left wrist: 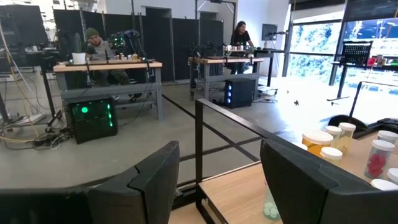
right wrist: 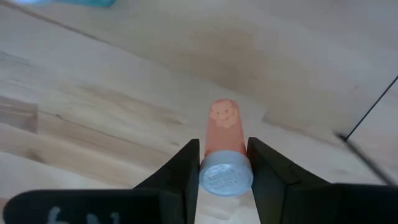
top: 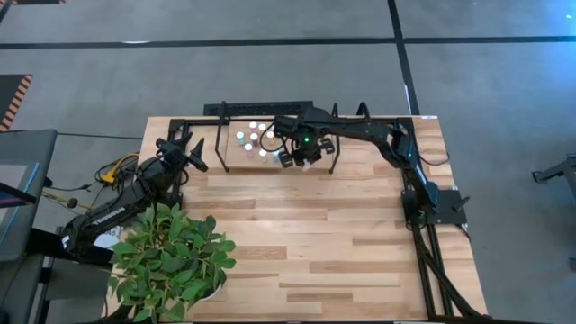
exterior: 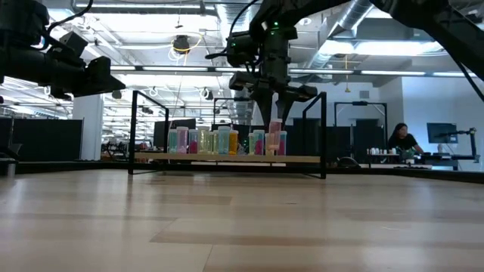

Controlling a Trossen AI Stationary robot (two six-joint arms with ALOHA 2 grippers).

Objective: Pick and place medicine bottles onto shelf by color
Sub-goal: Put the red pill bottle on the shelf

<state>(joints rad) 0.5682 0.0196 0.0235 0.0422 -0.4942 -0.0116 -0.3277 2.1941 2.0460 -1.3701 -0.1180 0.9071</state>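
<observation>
A: Where's the shelf?
B: 12 o'clock edge of the desk. Black bar rack, light wood board.
A: And the medicine bottles?
B: Upright in a row on the board: teal, yellowish, orange, pink. One pink bottle, pale cap, sits higher, clamped at its cap.

Bright, even overhead light; window glare; blurred close-up wood grain.

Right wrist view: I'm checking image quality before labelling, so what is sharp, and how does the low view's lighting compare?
Right wrist view: the pink bottle held in the right tool is fairly sharp, while the black bar beyond it is blurred. Low view: bright ceiling lights backlight the shelf, leaving both arms as dark silhouettes.
</observation>
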